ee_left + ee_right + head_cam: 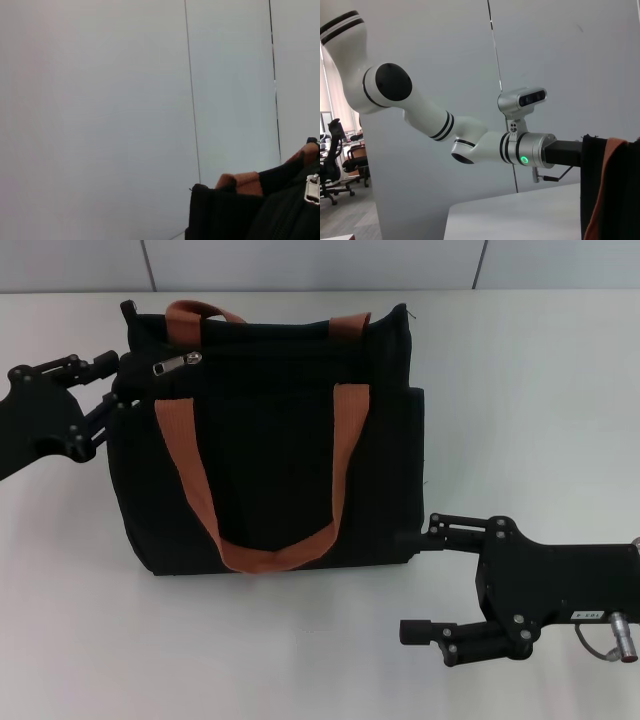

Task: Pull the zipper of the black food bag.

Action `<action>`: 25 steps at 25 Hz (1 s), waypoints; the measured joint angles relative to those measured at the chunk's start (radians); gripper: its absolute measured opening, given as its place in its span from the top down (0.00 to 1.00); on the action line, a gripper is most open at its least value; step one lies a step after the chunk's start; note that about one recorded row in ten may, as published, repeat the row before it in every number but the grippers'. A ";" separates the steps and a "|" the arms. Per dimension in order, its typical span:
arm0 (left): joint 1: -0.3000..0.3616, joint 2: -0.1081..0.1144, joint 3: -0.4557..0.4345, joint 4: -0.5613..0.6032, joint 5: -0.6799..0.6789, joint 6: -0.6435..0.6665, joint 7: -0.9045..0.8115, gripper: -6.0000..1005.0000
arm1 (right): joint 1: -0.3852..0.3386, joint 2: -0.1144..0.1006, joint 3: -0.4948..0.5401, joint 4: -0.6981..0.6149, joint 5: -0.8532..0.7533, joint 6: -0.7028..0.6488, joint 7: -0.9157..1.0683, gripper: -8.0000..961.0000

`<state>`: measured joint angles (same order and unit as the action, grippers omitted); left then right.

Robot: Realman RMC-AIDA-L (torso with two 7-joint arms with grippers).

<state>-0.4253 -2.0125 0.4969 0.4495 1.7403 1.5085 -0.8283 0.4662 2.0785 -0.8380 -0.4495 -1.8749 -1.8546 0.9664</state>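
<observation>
The black food bag [270, 440] stands upright on the white table, its orange-brown straps hanging down the front. Its silver zipper [178, 363] pull lies at the top left end of the zip line and also shows in the left wrist view [312, 189]. My left gripper [118, 380] presses against the bag's upper left side, close to the pull. My right gripper [412, 583] is open at the bag's lower right corner, with its upper finger [425, 536] touching the bag and nothing between the fingers. The right wrist view shows the bag's edge [600, 190].
The white table [520, 370] stretches around the bag, with a pale wall behind it. In the right wrist view the left arm's white forearm [470, 145] reaches across to the bag, and office chairs [335, 165] stand far off.
</observation>
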 joint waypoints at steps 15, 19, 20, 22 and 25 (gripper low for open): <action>0.015 -0.034 -0.025 0.001 -0.045 0.076 0.097 0.97 | 0.049 0.001 0.008 0.025 0.303 -0.058 0.227 0.15; 0.016 -0.044 -0.025 -0.006 -0.096 0.101 0.132 0.97 | 0.128 -0.003 0.008 0.013 0.355 -0.019 0.446 0.15; 0.014 -0.045 -0.024 -0.007 -0.102 0.104 0.136 0.97 | 0.151 -0.006 0.008 0.011 0.356 -0.002 0.497 0.15; 0.011 -0.046 -0.022 -0.008 -0.106 0.106 0.138 0.97 | 0.188 -0.010 0.008 0.004 0.356 0.038 0.592 0.15; -0.001 -0.048 -0.018 -0.008 -0.106 0.110 0.140 0.97 | 0.229 -0.011 0.001 -0.040 0.354 0.093 0.724 0.15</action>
<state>-0.4259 -2.0601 0.4789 0.4418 1.6344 1.6185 -0.6885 0.6954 2.0672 -0.8367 -0.4896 -1.5207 -1.7621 1.6903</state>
